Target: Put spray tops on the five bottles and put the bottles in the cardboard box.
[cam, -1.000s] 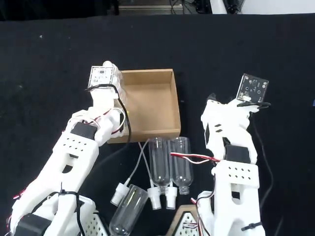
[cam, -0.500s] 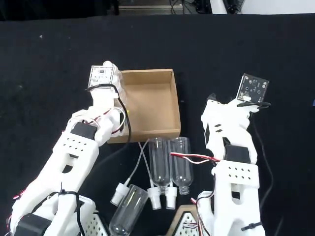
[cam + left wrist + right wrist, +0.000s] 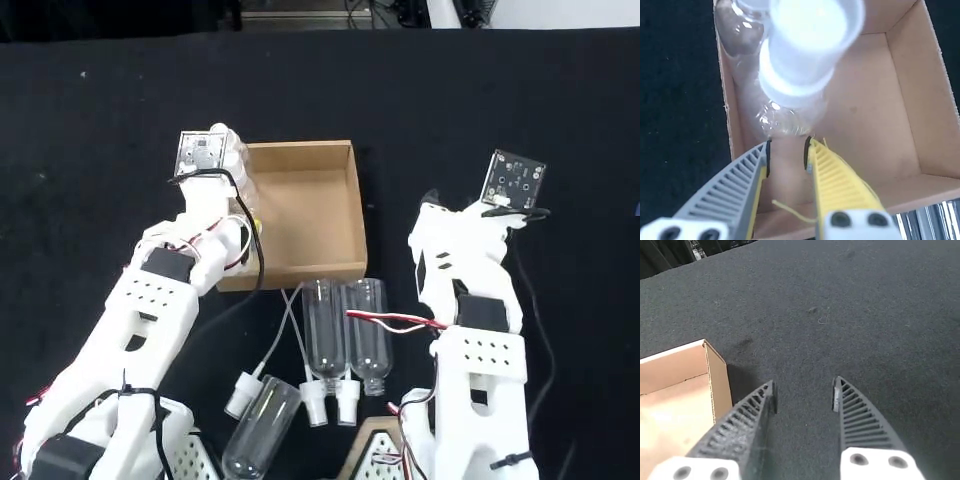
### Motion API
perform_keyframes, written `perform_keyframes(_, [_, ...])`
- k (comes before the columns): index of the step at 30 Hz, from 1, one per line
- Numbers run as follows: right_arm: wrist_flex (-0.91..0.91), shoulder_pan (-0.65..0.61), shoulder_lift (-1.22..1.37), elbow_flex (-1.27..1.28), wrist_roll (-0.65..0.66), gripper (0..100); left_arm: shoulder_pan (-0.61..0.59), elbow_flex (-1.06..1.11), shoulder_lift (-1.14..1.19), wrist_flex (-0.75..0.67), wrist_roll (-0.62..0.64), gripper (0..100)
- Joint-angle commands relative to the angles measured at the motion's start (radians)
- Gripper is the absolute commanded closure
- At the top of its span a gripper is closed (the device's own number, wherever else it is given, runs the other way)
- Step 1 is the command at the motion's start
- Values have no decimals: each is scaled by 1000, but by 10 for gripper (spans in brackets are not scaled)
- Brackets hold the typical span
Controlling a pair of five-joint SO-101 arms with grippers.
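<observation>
A capped bottle (image 3: 790,107) is seen standing at the left wall of the box (image 3: 900,100), its spray top (image 3: 810,30) uppermost. It is judged empty and light, easily tipped, with thin smooth walls that would give and slip under a hard squeeze. Hold is best taken at the stiffer neck under the top. The left gripper (image 3: 787,150) is narrowly parted at its base, and contact cannot be made out. Other bottles (image 3: 325,330) lie before the box. The right gripper (image 3: 804,390) is held partly open and empty.
</observation>
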Motion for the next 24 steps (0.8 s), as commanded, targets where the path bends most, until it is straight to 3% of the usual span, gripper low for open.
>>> perform_keyframes(1, [-26, 15, -24, -10, 12, 828, -30, -53, 12, -25, -8, 877])
perform_keyframes(7, [-25, 15, -24, -10, 12, 828, -41, -87, 114, -21, -8, 877])
perform_keyframes(24, [-25, 15, -24, -10, 12, 828, -58, -131, 120, -17, -8, 877])
